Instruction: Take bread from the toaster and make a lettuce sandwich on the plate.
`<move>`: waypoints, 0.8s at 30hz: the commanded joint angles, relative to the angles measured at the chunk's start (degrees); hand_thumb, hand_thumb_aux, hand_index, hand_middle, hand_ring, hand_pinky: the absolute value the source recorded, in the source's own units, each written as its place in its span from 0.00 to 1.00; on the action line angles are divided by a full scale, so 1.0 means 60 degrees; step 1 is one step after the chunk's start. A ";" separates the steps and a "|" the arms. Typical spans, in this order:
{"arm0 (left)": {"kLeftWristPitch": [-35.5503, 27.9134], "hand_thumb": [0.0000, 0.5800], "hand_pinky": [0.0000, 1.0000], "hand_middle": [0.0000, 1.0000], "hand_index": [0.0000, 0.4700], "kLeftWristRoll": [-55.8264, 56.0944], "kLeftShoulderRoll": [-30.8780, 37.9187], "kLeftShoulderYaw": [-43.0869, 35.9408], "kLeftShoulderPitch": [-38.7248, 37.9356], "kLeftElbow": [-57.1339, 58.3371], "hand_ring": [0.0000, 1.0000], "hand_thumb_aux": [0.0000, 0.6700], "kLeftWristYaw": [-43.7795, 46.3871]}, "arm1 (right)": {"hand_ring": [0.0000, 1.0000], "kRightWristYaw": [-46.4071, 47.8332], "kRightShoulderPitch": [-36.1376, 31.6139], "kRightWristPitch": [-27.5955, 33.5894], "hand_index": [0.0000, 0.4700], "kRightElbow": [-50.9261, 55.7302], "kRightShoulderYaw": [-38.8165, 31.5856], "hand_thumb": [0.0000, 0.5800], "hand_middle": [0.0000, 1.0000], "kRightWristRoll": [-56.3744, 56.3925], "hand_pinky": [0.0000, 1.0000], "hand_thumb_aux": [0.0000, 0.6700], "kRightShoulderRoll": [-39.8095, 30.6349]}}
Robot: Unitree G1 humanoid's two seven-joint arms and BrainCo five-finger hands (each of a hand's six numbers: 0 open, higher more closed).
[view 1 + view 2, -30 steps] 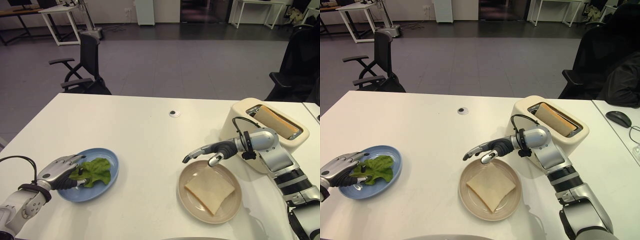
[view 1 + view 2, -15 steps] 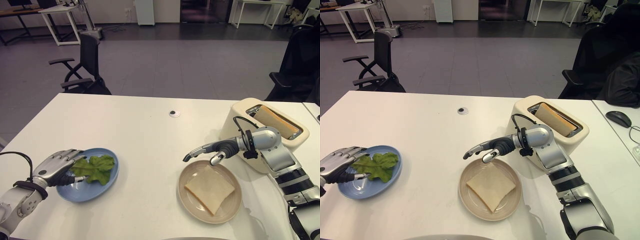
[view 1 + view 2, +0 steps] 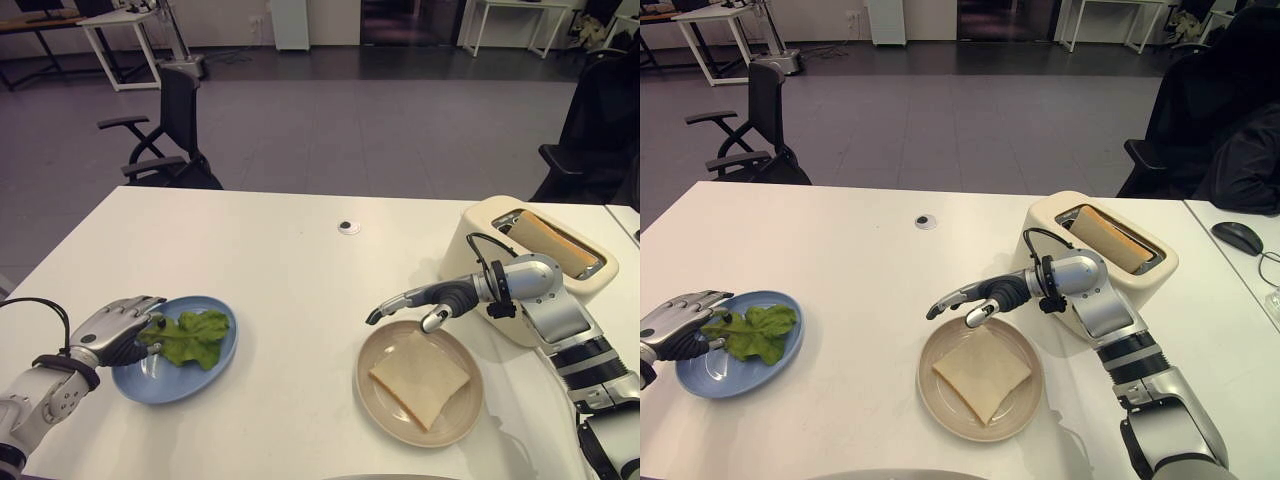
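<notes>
Surface (image 3: 280, 260) – white, carrying all items below.

Blue plate (image 3: 205, 372) – near left. The lettuce (image 3: 192, 336) lies over it, one green leaf, its right part above the middle of the plate.

Left hand (image 3: 118, 330) – at the left rim of the blue plate, fingers spread over the left end of the lettuce.

Beige plate (image 3: 372, 395) – near, right of centre. One slice of bread (image 3: 420, 378) lies flat in it, pale, corners pointing near and far.

Right hand (image 3: 412, 300) – hovering above the far-left rim of the beige plate, released, fingers stretched out to the left and holding nothing. It is apart from the slice.

Toaster (image 3: 482, 238) – cream, far right, just behind the right forearm. A second slice of bread (image 3: 552, 243) stands tilted in its slot, the top edge above the opening.

Small round disc (image 3: 348, 227) – far centre of the surface, well apart from both plates.

Computer mouse (image 3: 1238, 237) – dark, on the neighbouring desk at far right.

Office chair (image 3: 168, 135) – black, on the floor beyond the far-left edge.
</notes>
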State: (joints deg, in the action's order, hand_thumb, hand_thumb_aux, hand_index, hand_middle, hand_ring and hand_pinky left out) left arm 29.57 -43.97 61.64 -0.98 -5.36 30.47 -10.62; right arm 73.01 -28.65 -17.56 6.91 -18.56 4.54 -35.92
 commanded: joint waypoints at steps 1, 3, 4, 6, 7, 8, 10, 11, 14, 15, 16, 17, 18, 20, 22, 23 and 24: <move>0.0110 0.87 0.00 0.00 0.64 -0.0001 -0.0061 -0.0337 0.0224 0.0224 0.00 0.64 -0.0092 | 0.00 0.0092 0.0050 -0.0059 0.00 0.0035 -0.0008 0.00 0.00 0.0070 0.00 0.00 -0.0035; 0.0121 0.82 0.00 0.00 0.58 0.0008 -0.0089 -0.0438 0.0259 0.0285 0.00 0.58 -0.0140 | 0.00 0.0108 0.0047 -0.0075 0.00 0.0030 -0.0001 0.00 0.00 0.0088 0.00 0.00 -0.0037; 0.0124 0.83 0.00 0.00 0.59 0.0013 -0.0100 -0.0478 0.0267 0.0313 0.00 0.59 -0.0165 | 0.00 0.0117 0.0048 -0.0085 0.00 0.0029 0.0000 0.00 0.00 0.0095 0.00 0.00 -0.0036; 0.0117 0.85 0.00 0.00 0.61 0.0015 -0.0108 -0.0565 0.0278 0.0376 0.00 0.61 -0.0223 | 0.00 0.0126 0.0071 -0.0101 0.00 0.0006 -0.0002 0.00 0.00 0.0106 0.00 0.00 -0.0034; 0.0110 0.87 0.00 0.00 0.64 0.0015 -0.0105 -0.0609 0.0285 0.0406 0.00 0.64 -0.0254 | 0.00 0.0133 0.0085 -0.0107 0.00 -0.0010 -0.0002 0.00 0.00 0.0116 0.00 0.00 -0.0030; 0.0105 0.89 0.00 0.00 0.67 0.0018 -0.0098 -0.0647 0.0293 0.0429 0.00 0.67 -0.0281 | 0.00 0.0138 0.0097 -0.0112 0.00 -0.0023 -0.0001 0.00 0.00 0.0123 0.00 0.00 -0.0027; 0.0111 1.00 0.00 0.00 1.00 0.0017 -0.0086 -0.0711 0.0311 0.0473 0.00 1.00 -0.0352 | 0.00 0.0141 0.0117 -0.0132 0.00 -0.0029 -0.0007 0.00 0.00 0.0122 0.00 0.00 -0.0014; 0.0115 1.00 0.00 0.00 1.00 0.0018 -0.0082 -0.0731 0.0313 0.0475 0.00 1.00 -0.0383 | 0.00 0.0141 0.0124 -0.0142 0.00 -0.0027 -0.0009 0.00 0.00 0.0119 0.00 0.00 -0.0009; 0.0150 1.00 0.00 0.00 1.00 0.0027 -0.0092 -0.0796 0.0357 0.0483 0.00 1.00 -0.0472 | 0.00 0.0119 0.0154 -0.0135 0.00 -0.0064 0.0001 0.00 0.00 0.0122 0.00 0.00 -0.0004; 0.0191 1.00 0.00 0.00 1.00 0.0044 -0.0098 -0.0801 0.0361 0.0503 0.00 1.00 -0.0541 | 0.00 0.0110 0.0164 -0.0137 0.00 -0.0076 0.0006 0.00 0.00 0.0122 0.00 0.00 0.0000; 0.0233 1.00 0.00 0.00 1.00 0.0073 -0.0097 -0.0794 0.0350 0.0523 0.00 1.00 -0.0625 | 0.00 0.0101 0.0167 -0.0136 0.00 -0.0084 0.0006 0.00 0.00 0.0118 0.00 0.00 0.0007; 0.0306 1.00 0.00 0.00 1.00 0.0147 -0.0080 -0.0740 0.0308 0.0486 0.00 1.00 -0.0718 | 0.00 0.0093 0.0166 -0.0139 0.00 -0.0085 0.0011 0.00 0.00 0.0119 0.00 0.00 0.0015; 0.0370 1.00 0.00 0.00 1.00 0.0220 -0.0053 -0.0688 0.0268 0.0436 0.00 1.00 -0.0771 | 0.00 0.0088 0.0166 -0.0142 0.00 -0.0085 0.0017 0.00 0.00 0.0123 0.00 0.00 0.0017; 0.0673 1.00 0.00 0.00 1.00 0.0609 0.0139 -0.0379 0.0054 0.0259 0.00 1.00 -0.0782 | 0.00 0.0045 0.0162 -0.0163 0.00 -0.0074 0.0077 0.00 0.00 0.0145 0.00 0.00 0.0009; 0.1151 1.00 0.00 0.00 1.00 0.1308 0.0496 0.0192 -0.0322 0.0150 0.00 1.00 -0.0665 | 0.00 -0.0034 0.0136 -0.0176 0.00 -0.0051 0.0183 0.00 0.00 0.0192 0.00 0.00 0.0002; 0.1477 1.00 0.00 0.00 1.00 0.1768 0.0659 0.0538 -0.0560 0.0108 0.00 1.00 -0.0553 | 0.00 -0.0072 0.0118 -0.0187 0.00 -0.0034 0.0239 0.00 0.00 0.0225 0.00 0.00 -0.0002; 0.1913 1.00 0.00 0.00 1.00 0.2342 0.0814 0.0955 -0.0845 0.0084 0.00 1.00 -0.0395 | 0.00 -0.0113 0.0102 -0.0205 0.00 -0.0022 0.0315 0.00 0.00 0.0263 0.00 0.00 -0.0013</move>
State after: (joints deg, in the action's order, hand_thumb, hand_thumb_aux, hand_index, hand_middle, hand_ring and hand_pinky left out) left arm 37.62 -34.81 63.55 0.72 -7.63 31.49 -14.66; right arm 72.74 -27.81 -18.56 6.77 -17.80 4.96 -35.86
